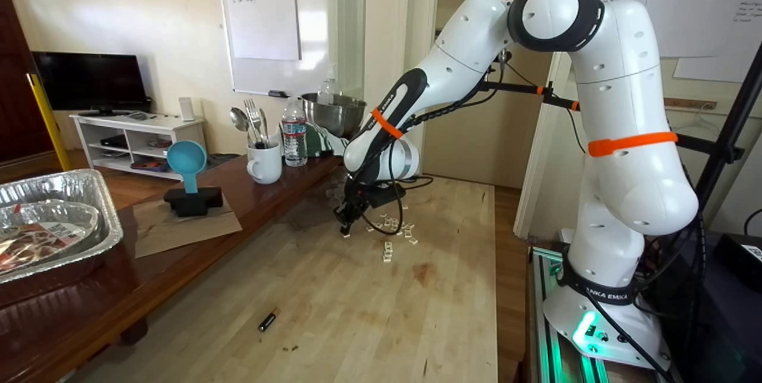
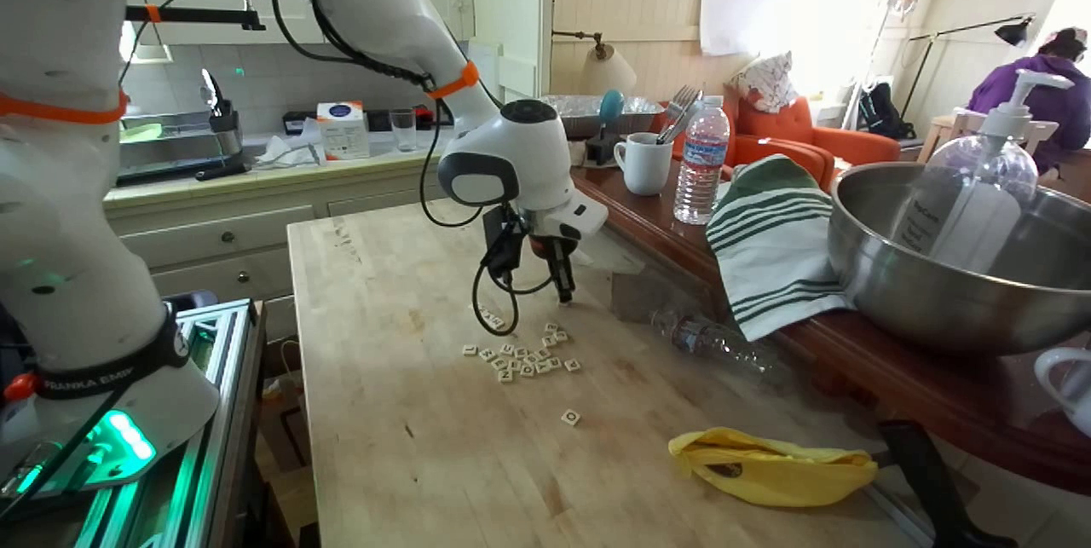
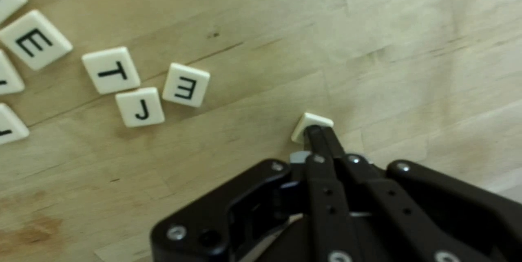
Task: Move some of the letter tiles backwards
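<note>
The letter tiles lie scattered as pale cream squares on the wooden table; in both exterior views the main cluster, with a tile (image 1: 387,246) and a tile (image 2: 527,370), is beside my gripper. A lone tile (image 2: 570,418) lies apart from the cluster. In the wrist view a T tile (image 3: 111,70), a J tile (image 3: 140,107) and an E tile (image 3: 186,85) lie left of the fingertips. My gripper (image 3: 320,128) is shut, fingers together, its tips over a separate tile (image 3: 302,126) and partly hiding it. Whether they touch it I cannot tell. The gripper (image 2: 565,299) points down at the table.
A raised brown counter (image 1: 280,204) runs along one table side, bearing a white mug (image 1: 264,164), a water bottle (image 2: 702,160) and a steel bowl (image 2: 980,292). A clear bottle (image 2: 716,342) lies beside the counter. A yellow banana-shaped item (image 2: 771,471) and a battery (image 1: 268,320) lie on the table.
</note>
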`<state>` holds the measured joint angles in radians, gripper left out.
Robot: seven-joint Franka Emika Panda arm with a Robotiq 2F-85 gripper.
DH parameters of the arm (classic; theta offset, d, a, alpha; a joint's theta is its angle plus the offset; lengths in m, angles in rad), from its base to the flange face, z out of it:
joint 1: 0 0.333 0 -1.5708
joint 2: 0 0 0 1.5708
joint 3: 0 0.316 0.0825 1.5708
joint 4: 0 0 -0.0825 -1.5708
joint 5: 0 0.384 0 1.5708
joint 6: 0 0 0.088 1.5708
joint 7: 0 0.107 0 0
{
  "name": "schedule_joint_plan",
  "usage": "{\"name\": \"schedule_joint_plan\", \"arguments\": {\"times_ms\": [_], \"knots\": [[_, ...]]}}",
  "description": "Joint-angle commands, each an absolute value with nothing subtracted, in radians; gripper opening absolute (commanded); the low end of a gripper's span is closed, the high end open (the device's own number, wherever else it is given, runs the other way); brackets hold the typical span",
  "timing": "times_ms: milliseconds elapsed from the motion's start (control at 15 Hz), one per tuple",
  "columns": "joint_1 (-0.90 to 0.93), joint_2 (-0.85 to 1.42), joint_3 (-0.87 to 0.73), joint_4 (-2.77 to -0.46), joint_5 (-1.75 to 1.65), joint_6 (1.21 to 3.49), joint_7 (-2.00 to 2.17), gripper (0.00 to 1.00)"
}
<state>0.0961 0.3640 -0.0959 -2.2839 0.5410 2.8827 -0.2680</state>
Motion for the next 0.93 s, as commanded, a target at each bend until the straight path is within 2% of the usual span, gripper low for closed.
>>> {"name": "schedule_joint_plan", "arguments": {"times_ms": [0, 867], "knots": [[0.118, 0.396, -0.083, -2.286, 0.57, 2.869, -0.184, 0.0], [0.091, 0.342, -0.056, -2.312, 0.614, 2.887, -0.108, 0.0]]}}
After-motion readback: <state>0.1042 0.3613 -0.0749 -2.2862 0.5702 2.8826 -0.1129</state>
